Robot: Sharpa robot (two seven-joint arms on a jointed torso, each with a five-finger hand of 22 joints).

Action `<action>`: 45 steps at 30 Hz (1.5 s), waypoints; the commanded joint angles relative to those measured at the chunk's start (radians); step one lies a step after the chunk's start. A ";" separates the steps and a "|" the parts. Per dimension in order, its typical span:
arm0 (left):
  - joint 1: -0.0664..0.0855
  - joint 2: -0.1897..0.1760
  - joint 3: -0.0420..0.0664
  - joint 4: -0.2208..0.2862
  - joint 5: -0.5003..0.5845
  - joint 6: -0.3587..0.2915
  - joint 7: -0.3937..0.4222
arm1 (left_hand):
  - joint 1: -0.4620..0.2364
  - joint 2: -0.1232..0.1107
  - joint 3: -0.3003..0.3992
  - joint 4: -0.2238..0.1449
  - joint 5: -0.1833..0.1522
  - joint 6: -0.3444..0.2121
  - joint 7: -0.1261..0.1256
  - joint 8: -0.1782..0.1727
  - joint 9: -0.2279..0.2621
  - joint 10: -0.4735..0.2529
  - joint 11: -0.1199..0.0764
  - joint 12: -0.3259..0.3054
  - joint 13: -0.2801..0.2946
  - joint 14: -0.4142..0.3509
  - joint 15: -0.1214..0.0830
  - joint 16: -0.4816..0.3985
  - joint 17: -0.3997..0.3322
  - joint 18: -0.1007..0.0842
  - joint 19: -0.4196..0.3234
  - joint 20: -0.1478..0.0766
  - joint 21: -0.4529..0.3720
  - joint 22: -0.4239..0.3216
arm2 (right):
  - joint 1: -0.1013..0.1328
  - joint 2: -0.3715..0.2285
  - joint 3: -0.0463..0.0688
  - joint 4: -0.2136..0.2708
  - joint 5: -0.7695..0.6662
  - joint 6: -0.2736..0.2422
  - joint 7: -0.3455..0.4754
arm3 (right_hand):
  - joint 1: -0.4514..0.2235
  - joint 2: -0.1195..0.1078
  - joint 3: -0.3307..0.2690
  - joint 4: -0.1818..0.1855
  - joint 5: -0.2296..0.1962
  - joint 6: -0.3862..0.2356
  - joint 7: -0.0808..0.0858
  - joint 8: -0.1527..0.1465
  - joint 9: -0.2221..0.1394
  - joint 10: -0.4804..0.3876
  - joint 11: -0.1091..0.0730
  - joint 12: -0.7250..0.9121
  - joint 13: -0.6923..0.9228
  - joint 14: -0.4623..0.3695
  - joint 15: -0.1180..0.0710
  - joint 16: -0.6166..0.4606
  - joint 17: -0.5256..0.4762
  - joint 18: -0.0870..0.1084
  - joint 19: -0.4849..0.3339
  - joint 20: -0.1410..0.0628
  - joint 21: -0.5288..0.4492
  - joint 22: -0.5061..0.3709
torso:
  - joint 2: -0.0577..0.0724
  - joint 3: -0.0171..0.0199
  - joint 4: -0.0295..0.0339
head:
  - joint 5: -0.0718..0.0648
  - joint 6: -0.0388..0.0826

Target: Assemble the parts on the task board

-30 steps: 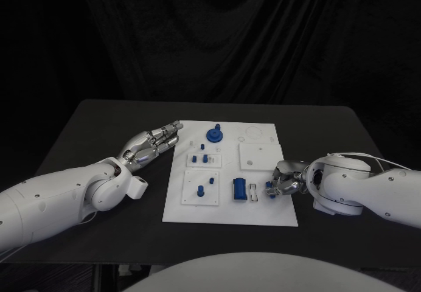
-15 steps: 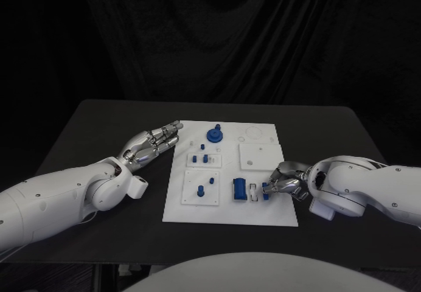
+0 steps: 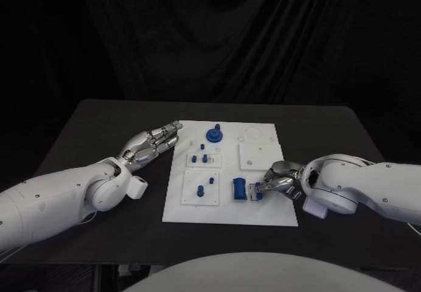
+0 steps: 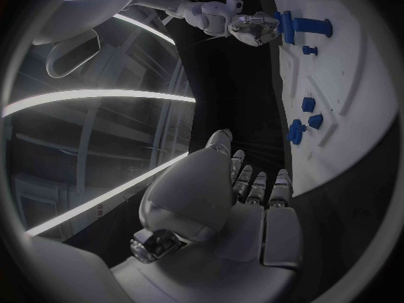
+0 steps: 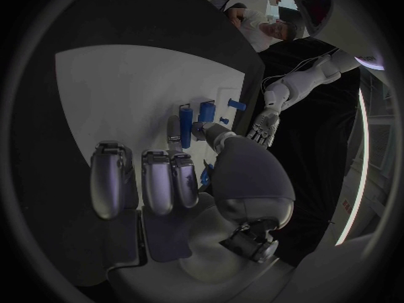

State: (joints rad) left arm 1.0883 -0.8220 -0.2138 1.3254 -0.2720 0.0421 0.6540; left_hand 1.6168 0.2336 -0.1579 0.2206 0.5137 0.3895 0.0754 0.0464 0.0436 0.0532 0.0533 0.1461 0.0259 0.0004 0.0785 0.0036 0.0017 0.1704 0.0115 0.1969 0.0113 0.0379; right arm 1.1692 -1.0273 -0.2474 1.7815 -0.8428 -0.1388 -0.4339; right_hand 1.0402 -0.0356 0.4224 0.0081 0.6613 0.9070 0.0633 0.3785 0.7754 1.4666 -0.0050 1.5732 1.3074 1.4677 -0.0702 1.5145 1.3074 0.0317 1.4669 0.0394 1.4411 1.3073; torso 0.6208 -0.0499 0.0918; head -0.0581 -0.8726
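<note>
The white task board (image 3: 263, 210) lies mid-table. On it are a tall blue block (image 3: 238, 188), a round blue knob (image 3: 214, 133), small blue pegs (image 3: 200, 158) and a blue peg (image 3: 201, 190) on the near-left plate. My right hand (image 3: 279, 182) hovers over the board's right side beside the block and pinches a small blue part (image 3: 261, 192), seen by the thumb in the right wrist view (image 5: 205, 175). My left hand (image 3: 156, 143) lies at the board's left edge with its fingers stretched out and nothing in them; its wrist view shows the board (image 4: 353, 101).
A square white plate (image 3: 260, 154) with holes sits on the board's far right, with a ring outline (image 3: 252, 132) beyond it. Black table (image 3: 105, 121) surrounds the board. My left forearm (image 3: 61, 194) covers the near-left table.
My right hand has shifted left onto the board's right side, carrying the small blue part closer to the tall blue block. The left hand has stayed put.
</note>
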 commanded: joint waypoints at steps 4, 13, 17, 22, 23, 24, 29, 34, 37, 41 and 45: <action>-0.002 0.003 0.001 0.002 0.005 0.006 0.017 | 0.005 -0.004 0.008 -0.001 0.005 0.002 0.001 0.003 0.000 0.002 0.006 0.004 0.001 0.000 -0.009 -0.004 -0.002 0.011 0.001 -0.003 -0.001 -0.001 | 0.001 0.014 0.000 -0.012 -0.065 0.043 -0.010 | -0.011 0.006 0.041 -0.039 -0.047 -0.011 0.000 0.003 0.000 0.104 -0.005 -0.002 0.263 0.074 -0.004 -0.005 0.112 0.005 0.040 -0.003 -0.008 0.215 | 0.002 0.0002 0.0008 | 0.001 0.000; -0.002 0.006 0.001 -0.001 0.005 0.009 0.016 | 0.005 -0.004 0.008 -0.001 0.006 0.001 0.002 0.003 0.000 0.001 0.006 0.003 0.001 0.000 -0.008 -0.004 -0.002 0.011 0.001 -0.003 -0.001 -0.001 | 0.000 0.025 0.000 -0.020 -0.086 0.054 -0.018 | -0.023 0.009 0.028 -0.024 -0.125 -0.014 0.000 0.004 -0.005 0.104 -0.005 -0.002 0.263 0.074 -0.004 -0.006 0.109 0.006 0.038 -0.003 -0.011 0.214 | 0.001 -0.0002 0.0011 | 0.003 0.000; -0.003 0.006 0.001 -0.002 0.005 0.011 0.015 | 0.005 -0.004 0.008 -0.001 0.006 0.001 0.002 0.003 0.000 0.001 0.006 0.003 0.001 0.000 -0.008 -0.004 -0.002 0.011 0.001 -0.003 -0.001 -0.001 | 0.000 0.029 0.000 -0.023 -0.090 0.054 -0.019 | -0.038 0.013 0.014 -0.003 -0.196 -0.014 0.000 0.002 -0.010 0.104 -0.004 -0.002 0.263 0.074 -0.003 -0.006 0.108 0.006 0.037 -0.002 -0.012 0.214 | 0.001 0.0004 -0.0001 | 0.005 0.000; -0.003 0.007 0.001 -0.002 0.005 0.012 0.015 | 0.005 -0.004 0.008 -0.001 0.006 0.001 0.003 0.003 0.000 0.001 0.006 0.003 0.001 0.000 -0.008 -0.004 -0.002 0.012 0.001 -0.003 -0.001 -0.001 | 0.000 0.031 0.000 -0.024 -0.092 0.051 -0.019 | -0.063 0.015 -0.032 0.036 -0.199 -0.012 0.001 0.001 -0.018 0.104 -0.003 -0.002 0.263 0.073 -0.002 -0.007 0.106 0.006 0.036 -0.002 -0.014 0.213 | 0.000 -0.0002 0.0004 | 0.006 0.000; -0.003 0.007 0.001 -0.002 0.005 0.012 0.015 | 0.005 -0.004 0.008 -0.001 0.006 0.001 0.003 0.003 0.000 0.001 0.006 0.003 0.001 0.000 -0.008 -0.004 -0.002 0.012 0.001 -0.003 -0.001 -0.001 | 0.000 0.031 0.000 -0.025 -0.092 0.051 -0.019 | -0.067 0.018 -0.044 0.045 -0.215 -0.012 0.002 0.001 -0.020 0.104 -0.003 -0.002 0.263 0.073 -0.002 -0.007 0.105 0.006 0.036 -0.002 -0.014 0.213 | 0.000 -0.0001 0.0002 | 0.006 0.000; -0.003 0.007 0.001 -0.002 0.005 0.012 0.015 | 0.005 -0.004 0.008 -0.001 0.006 0.001 0.003 0.003 0.000 0.001 0.006 0.003 0.001 0.000 -0.008 -0.004 -0.002 0.012 0.001 -0.003 -0.001 -0.001 | 0.000 0.032 0.000 -0.025 -0.092 0.050 -0.019 | -0.070 0.019 -0.050 0.052 -0.228 -0.011 0.002 0.001 -0.021 0.104 -0.003 -0.002 0.263 0.073 -0.002 -0.007 0.105 0.006 0.036 -0.001 -0.014 0.213 | 0.000 0.0001 0.0000 | 0.006 0.000; -0.004 0.007 0.001 -0.003 0.005 0.014 0.014 | 0.005 -0.004 0.009 -0.001 0.006 0.000 0.003 0.003 0.000 0.001 0.005 0.003 0.001 0.000 -0.007 -0.004 -0.002 0.012 0.001 -0.003 -0.001 -0.001 | 0.000 0.032 0.000 -0.025 -0.092 0.046 -0.019 | -0.087 0.029 -0.085 0.091 -0.288 -0.009 0.003 -0.001 -0.029 0.104 -0.002 -0.002 0.263 0.073 -0.001 -0.009 0.102 0.007 0.035 0.000 -0.017 0.212 | 0.000 0.0003 0.0002 | 0.007 0.000; -0.005 0.007 0.001 -0.003 0.005 0.016 0.012 | 0.004 -0.004 0.009 -0.001 0.006 0.000 0.004 0.003 0.000 0.001 0.005 0.003 0.001 0.000 -0.004 -0.004 -0.002 0.012 0.001 -0.003 -0.001 -0.001 | 0.000 0.030 0.000 -0.025 -0.093 0.041 -0.019 | -0.094 0.034 -0.102 0.114 -0.309 -0.007 0.003 -0.002 -0.033 0.104 -0.001 -0.002 0.263 0.072 -0.001 -0.009 0.101 0.007 0.035 0.000 -0.017 0.212 | 0.000 0.0006 0.0002 | 0.006 0.000; -0.005 0.007 0.001 -0.003 0.005 0.016 0.011 | 0.004 -0.004 0.009 -0.001 0.006 0.000 0.004 0.003 0.000 0.001 0.005 0.003 0.001 0.000 -0.004 -0.004 -0.002 0.012 0.001 -0.003 -0.001 -0.001 | 0.000 0.028 0.000 -0.024 -0.097 0.041 -0.019 | -0.096 0.035 -0.109 0.122 -0.318 -0.006 0.003 -0.002 -0.034 0.104 -0.002 -0.002 0.263 0.072 -0.001 -0.009 0.100 0.007 0.035 0.000 -0.018 0.212 | 0.000 0.0008 -0.0002 | 0.007 0.000; -0.006 0.007 0.001 -0.003 0.005 0.016 0.011 | 0.004 -0.004 0.009 -0.001 0.006 0.000 0.004 0.003 0.000 0.001 0.005 0.003 0.001 0.000 -0.004 -0.004 -0.002 0.012 0.001 -0.003 -0.001 -0.001 | 0.000 0.024 0.000 -0.020 -0.102 0.038 -0.019 | -0.096 0.034 -0.123 0.135 -0.341 -0.004 0.002 -0.001 -0.037 0.104 -0.002 -0.002 0.263 0.072 -0.001 -0.010 0.099 0.007 0.034 0.000 -0.018 0.212 | 0.000 0.0005 -0.0004 | 0.007 0.000; -0.007 0.007 0.001 -0.003 0.005 0.017 0.011 | 0.004 -0.004 0.009 -0.001 0.006 0.000 0.004 0.003 0.000 0.001 0.005 0.003 0.001 0.000 -0.004 -0.004 -0.002 0.012 0.001 -0.003 -0.001 -0.001 | 0.000 0.017 0.000 -0.015 -0.113 0.031 -0.014 | -0.095 0.034 -0.131 0.142 -0.357 -0.002 0.002 0.001 -0.038 0.104 -0.002 -0.002 0.263 0.072 -0.001 -0.010 0.099 0.007 0.035 0.000 -0.018 0.212 | 0.000 0.0009 -0.0008 | 0.007 0.000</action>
State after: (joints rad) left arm 1.0832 -0.8168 -0.2138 1.3205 -0.2720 0.0471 0.6523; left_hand 1.6168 0.2335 -0.1552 0.2179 0.5137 0.3895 0.0753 0.0464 0.0436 0.0532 0.0532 0.1461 0.0257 0.0004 0.0785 0.0036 0.0015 0.1703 0.0115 0.1969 0.0113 0.0381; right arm 1.1692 -1.0075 -0.2474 1.7620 -0.9381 -0.1000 -0.4396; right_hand 0.9549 -0.0025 0.2925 0.1463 0.3086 0.9019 0.0619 0.3793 0.7390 1.4667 -0.0052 1.5732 1.3080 1.4677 -0.0703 1.5105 1.3074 0.0316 1.4669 0.0394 1.4277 1.3073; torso 0.6207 -0.0493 0.0913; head -0.0510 -0.8726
